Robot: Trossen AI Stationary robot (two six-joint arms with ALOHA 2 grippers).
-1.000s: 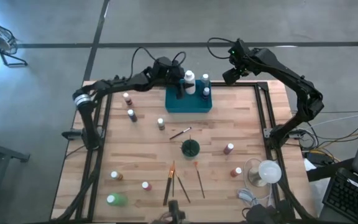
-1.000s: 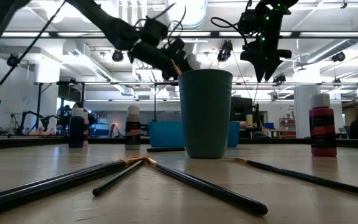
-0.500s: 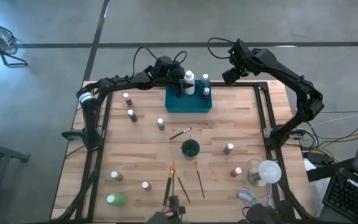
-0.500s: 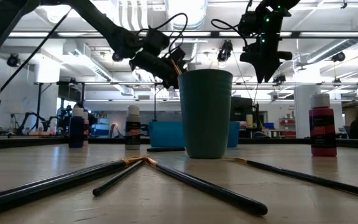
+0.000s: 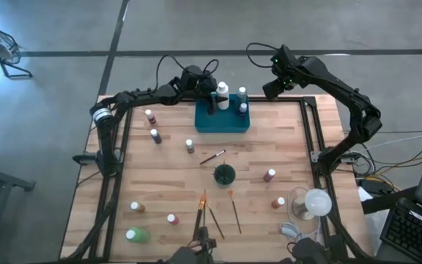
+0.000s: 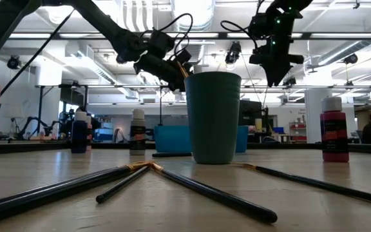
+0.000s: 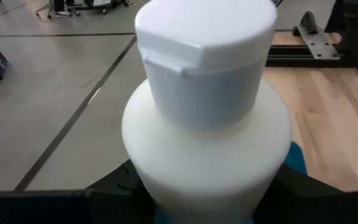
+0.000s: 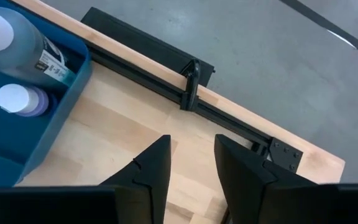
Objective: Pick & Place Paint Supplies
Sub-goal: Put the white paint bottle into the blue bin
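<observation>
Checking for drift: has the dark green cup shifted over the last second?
No. The dark green cup sits at the same spot beside the loose paintbrush, below the teal tray.

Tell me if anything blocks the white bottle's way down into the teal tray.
Nothing visible does. The left gripper holds the white plastic bottle over the teal rectangular tray; two bottles already there stand toward its right side.

Overhead and table-level views sharing the teal tray point(image 5: 223, 122); close wrist views.
</observation>
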